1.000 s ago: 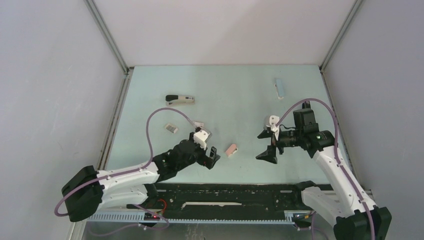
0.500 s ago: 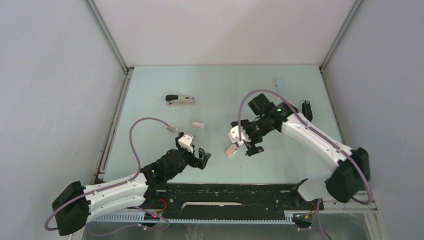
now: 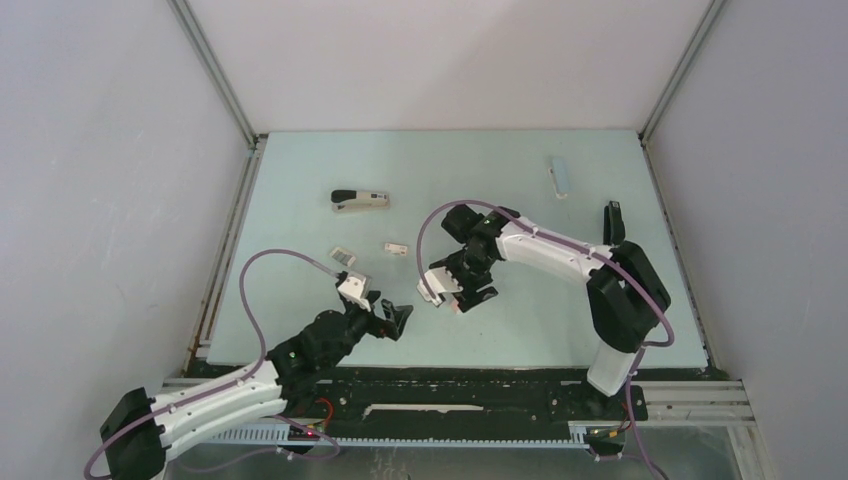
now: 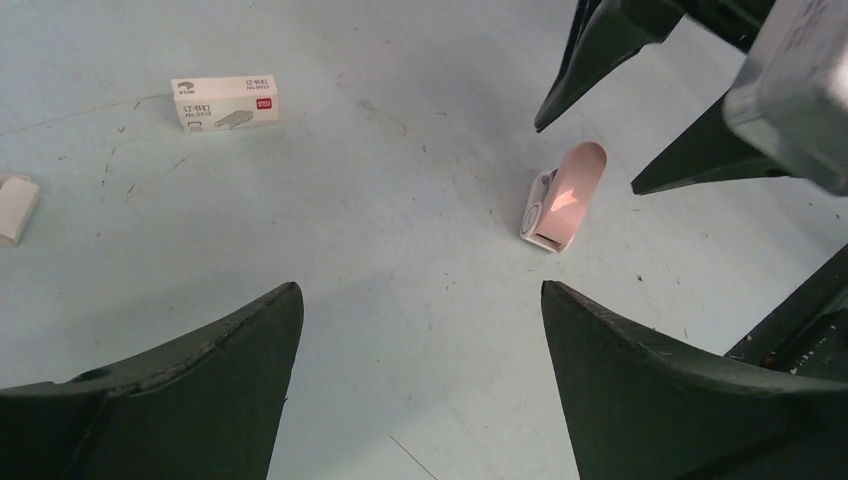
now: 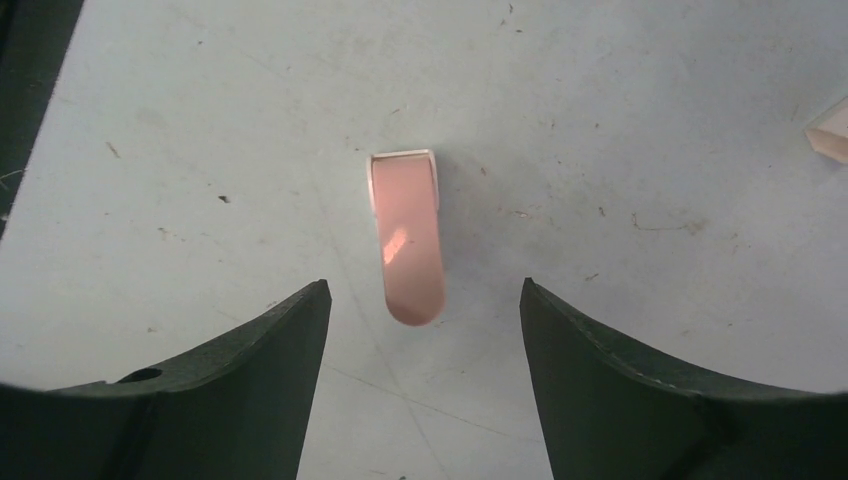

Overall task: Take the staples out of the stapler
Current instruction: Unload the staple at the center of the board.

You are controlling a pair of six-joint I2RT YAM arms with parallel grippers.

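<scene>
Light: bright, even, diffuse, from overhead. Shadows: faint, soft-edged on table [image 3: 300, 170]. Glare: small highlight on pink object [image 5: 398, 240]. Focus: sharp.

Pink-topped white object [image 5: 405, 240], flat on pale table [image 5: 650, 120], between spread jaws

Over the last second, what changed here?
The right gripper swung left and now hovers open over the pink mini stapler; the left gripper drew back toward its base. Nothing was grasped. The black stapler and staple box stayed put.
</scene>
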